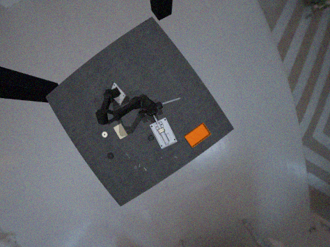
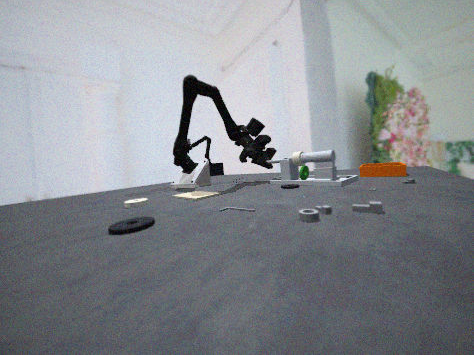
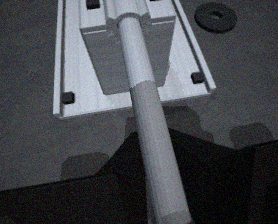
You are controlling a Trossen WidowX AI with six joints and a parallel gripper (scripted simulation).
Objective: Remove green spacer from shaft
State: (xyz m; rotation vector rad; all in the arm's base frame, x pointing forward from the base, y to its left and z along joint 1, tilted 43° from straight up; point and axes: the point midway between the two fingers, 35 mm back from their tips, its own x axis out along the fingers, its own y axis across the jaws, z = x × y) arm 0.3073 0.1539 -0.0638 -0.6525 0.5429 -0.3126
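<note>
My gripper [image 1: 155, 115] [image 2: 271, 164] [image 3: 149, 136] is shut on the grey shaft [image 1: 156, 119] [image 2: 276, 162] [image 3: 145, 105], outside the small support block [image 2: 286, 169] [image 3: 105, 57]. The shaft runs into that block. A cream spacer [image 1: 161, 131] [image 2: 297, 157] sits at shaft height between the support block and the grey housing [image 1: 166, 138] [image 2: 320, 156]. The green spacer [image 2: 304, 172] is off the shaft, standing on edge low between the two blocks, apparently on the base plate. It is hidden in the top view and wrist view. The shaft's inner end is hidden.
The white base plate [image 1: 156, 136] [image 2: 345, 180] [image 3: 75, 75] carries the fixture. An orange bin [image 1: 198, 135] [image 2: 383, 170] stands beyond it. A black disc [image 2: 290, 186] [image 3: 215, 17] lies beside the plate. A cream pad [image 1: 120, 131] [image 2: 196, 195], another black disc [image 2: 131, 225] and small grey parts [image 2: 309, 215] lie on the table.
</note>
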